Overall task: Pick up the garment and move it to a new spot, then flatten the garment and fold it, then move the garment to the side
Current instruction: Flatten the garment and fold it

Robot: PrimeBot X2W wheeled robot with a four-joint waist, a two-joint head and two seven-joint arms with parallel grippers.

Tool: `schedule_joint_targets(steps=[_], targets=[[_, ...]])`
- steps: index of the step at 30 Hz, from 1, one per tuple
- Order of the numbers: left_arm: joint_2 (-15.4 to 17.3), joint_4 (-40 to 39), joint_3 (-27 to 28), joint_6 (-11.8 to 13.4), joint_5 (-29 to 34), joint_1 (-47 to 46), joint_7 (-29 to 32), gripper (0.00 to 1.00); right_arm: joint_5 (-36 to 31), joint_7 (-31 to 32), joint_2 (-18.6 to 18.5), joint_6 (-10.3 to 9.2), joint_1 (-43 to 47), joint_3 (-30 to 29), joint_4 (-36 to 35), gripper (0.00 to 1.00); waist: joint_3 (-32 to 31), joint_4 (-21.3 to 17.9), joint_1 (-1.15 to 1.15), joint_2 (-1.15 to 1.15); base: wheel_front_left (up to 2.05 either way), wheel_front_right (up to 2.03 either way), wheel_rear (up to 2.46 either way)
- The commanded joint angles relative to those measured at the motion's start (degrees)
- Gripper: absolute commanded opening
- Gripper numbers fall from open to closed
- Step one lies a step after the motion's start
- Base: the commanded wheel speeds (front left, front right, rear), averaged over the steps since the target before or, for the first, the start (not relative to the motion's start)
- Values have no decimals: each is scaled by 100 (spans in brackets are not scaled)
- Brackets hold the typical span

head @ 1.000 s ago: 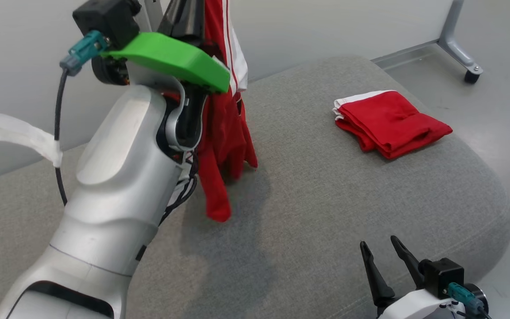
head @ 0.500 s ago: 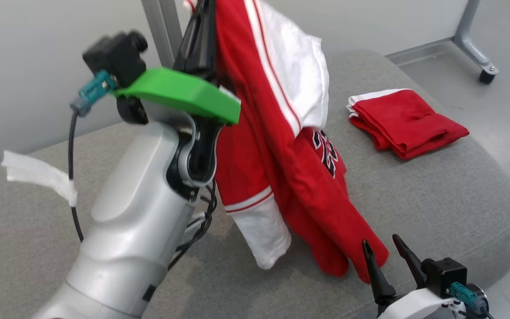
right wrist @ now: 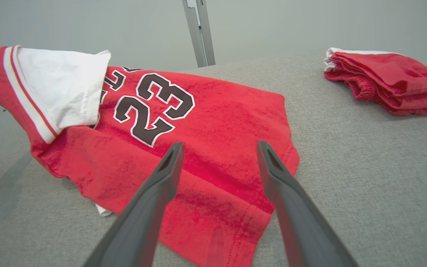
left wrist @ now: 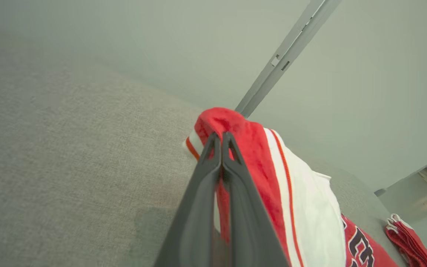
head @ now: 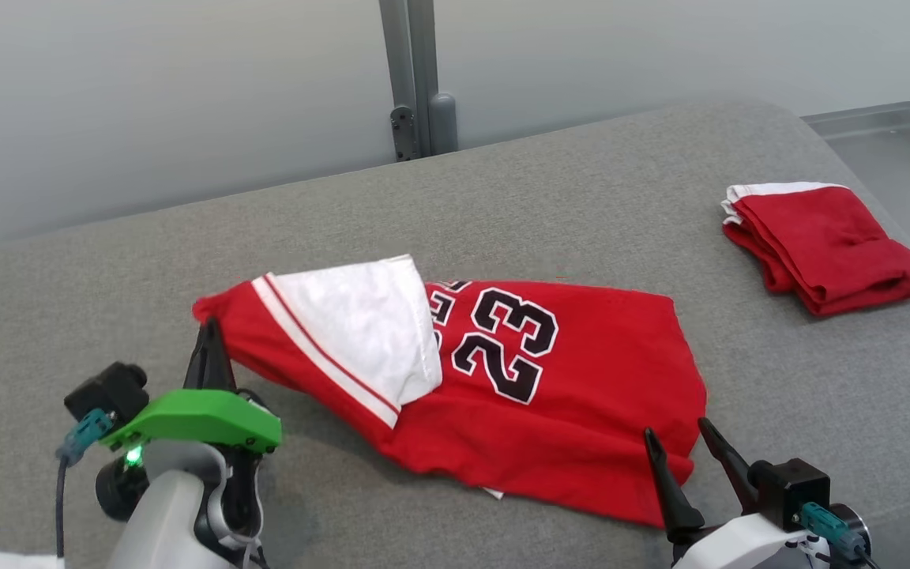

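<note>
The left pincer (head: 207,338) clamps a lifted corner of the red jersey (head: 581,395), whose hem lies just beneath the gaping right pincer (head: 673,431).

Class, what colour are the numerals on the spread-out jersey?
Black, outlined in white, on the red jersey; clearest in the right wrist view.

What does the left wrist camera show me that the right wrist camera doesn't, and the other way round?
Left wrist view: the left tool, its two dark fingers pinched shut on a bunched red corner of the red-and-white basketball jersey. Right wrist view: the right tool, fingers spread open above the jersey's lower edge, and the black number 23 in full. Both: the jersey's white sleeve, the folded red cloth stack, the grey fabric cushion and the grey metal post.
</note>
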Motion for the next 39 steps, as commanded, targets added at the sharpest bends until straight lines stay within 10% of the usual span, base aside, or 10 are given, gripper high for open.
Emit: schedule_joint_targets(steps=[1, 11, 12, 13, 14, 25, 31, 39], targets=[[-10, -51, 162, -34, 76, 247, 0, 0, -39, 26, -10, -7, 35, -11, -28, 100, -11, 176, 0, 0, 0, 0, 0], [-193, -240, 802, 9, 408, 1492, 0, 0, -64, 104, -9, -7, 103, 40, -129, 100, -91, 280, 0, 0, 0, 0, 0], [-207, -253, 819, 11, 447, 1582, -1, 13, -67, 114, -9, -7, 98, 41, -135, 100, -100, 279, 0, 0, 0, 0, 0], [-212, -251, 835, 23, 468, 1673, 0, 46, -72, 121, -10, -7, 99, 38, -142, 100, -110, 277, 0, 0, 0, 0, 0], [-215, -244, 852, 24, 487, 1755, -1, 100, -77, 124, -9, -7, 105, 31, -149, 100, -118, 276, 0, 0, 0, 0, 0], [-61, -1680, 1297, -501, 2071, 2428, -1, 100, -98, 540, -125, -7, 33, -278, -366, 100, -234, 308, 0, 0, 0, 0, 0], [-238, -2785, 1508, -1131, 3020, 2883, 0, 100, 187, 1597, -286, -7, -131, -378, -435, 100, -248, 361, 0, 0, 0, 0, 0], [-331, -3102, 1535, -1356, 3485, 3278, 1, 100, 695, 3188, -338, -5, -676, -781, -63, 100, -122, 502, 0, 0, 0, 0, 0]])
